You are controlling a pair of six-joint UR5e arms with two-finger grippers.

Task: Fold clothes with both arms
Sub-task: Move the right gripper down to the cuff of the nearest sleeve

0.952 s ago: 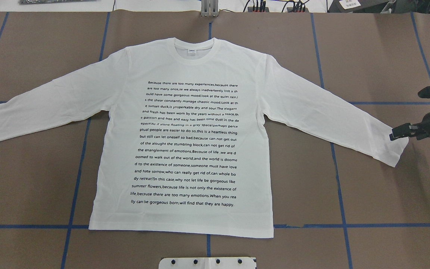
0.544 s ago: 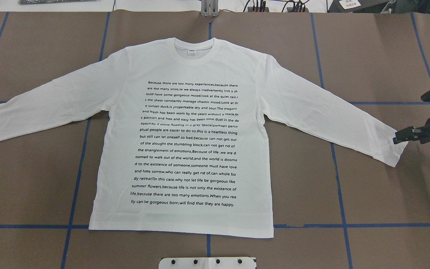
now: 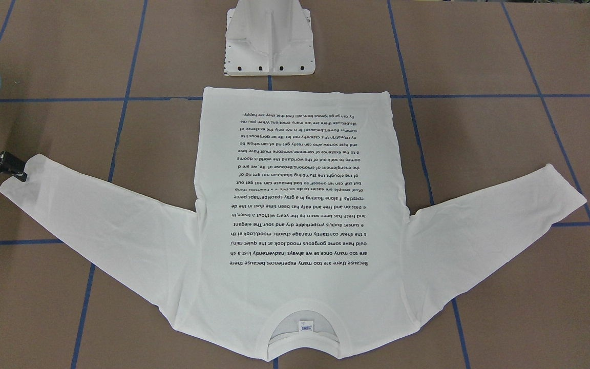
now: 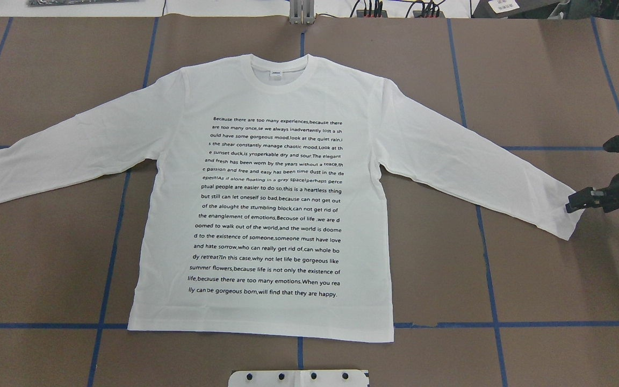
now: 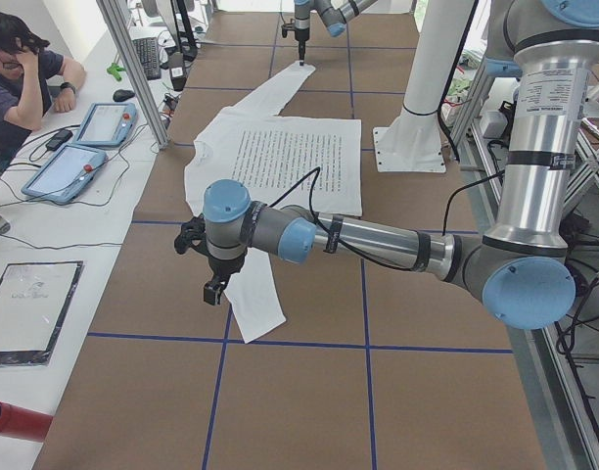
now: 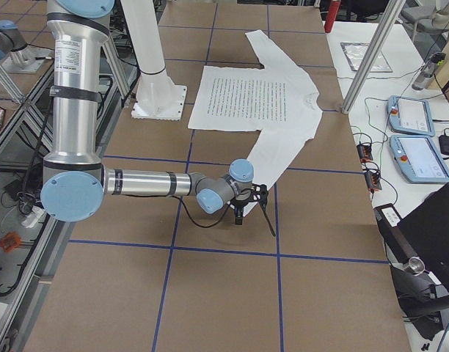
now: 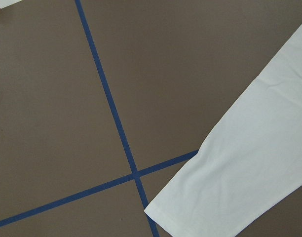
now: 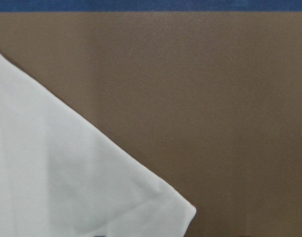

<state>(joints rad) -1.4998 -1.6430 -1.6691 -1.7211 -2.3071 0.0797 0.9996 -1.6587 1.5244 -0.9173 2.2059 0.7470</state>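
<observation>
The white long-sleeved T-shirt [image 4: 288,97] lies flat with its text side up and both sleeves spread wide, collar away from the robot [image 3: 300,312]. My right gripper [image 4: 571,204] is low at the far corner of the right cuff [image 4: 567,220], also seen from the front [image 3: 18,175]. It looks open, and the cuff corner [image 8: 180,210] lies just in front of it. My left gripper [image 5: 213,291] hovers above the left cuff [image 5: 260,313]; it is open. The left wrist view shows that cuff [image 7: 230,187] lying loose on the brown table.
The white pedestal [image 3: 269,36] stands just behind the shirt's hem. Blue tape lines [image 4: 110,242] cross the brown table cover. A person [image 5: 25,78] sits at a side desk with tablets [image 5: 65,166], off the table's far edge.
My right gripper has drawn back slightly to the right and come down at the right cuff. The shirt has not moved.
</observation>
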